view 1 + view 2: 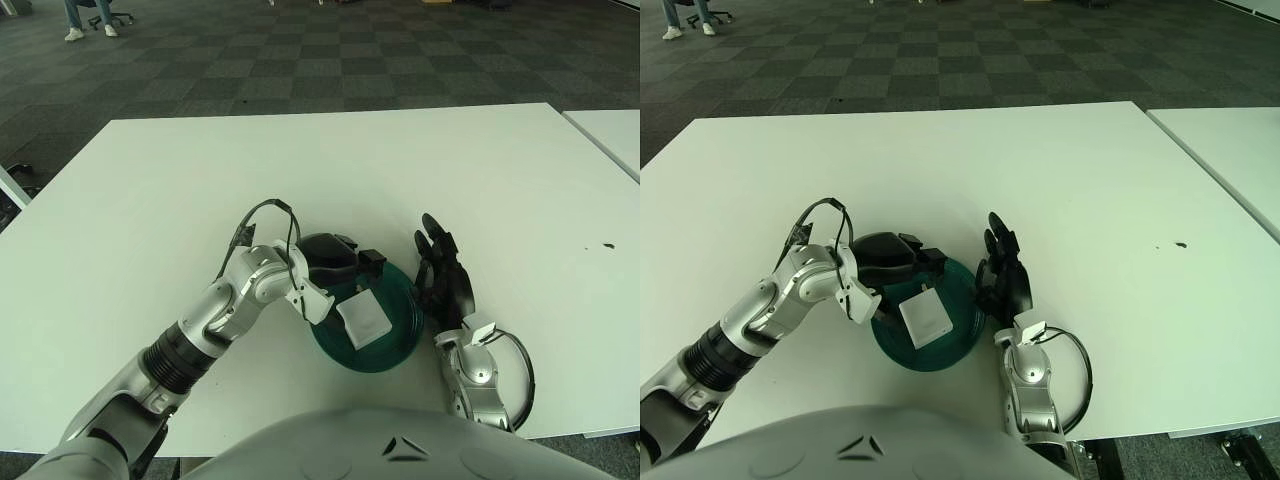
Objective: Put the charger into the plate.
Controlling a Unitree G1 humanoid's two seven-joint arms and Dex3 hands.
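A dark green plate (398, 338) sits on the white table near its front edge. The white, square charger (362, 320) lies tilted inside the plate, near its middle. My left hand (345, 268) hovers over the plate's far-left rim, its black fingers spread just beyond the charger with a small gap between them and it. My right hand (443, 275) shows just right of the plate with its fingers stretched out flat and nothing in them.
The white table (480, 170) stretches wide to the back and sides. A small dark speck (607, 243) marks it at the far right. A second table (610, 135) stands beside its right edge. Checkered carpet lies beyond.
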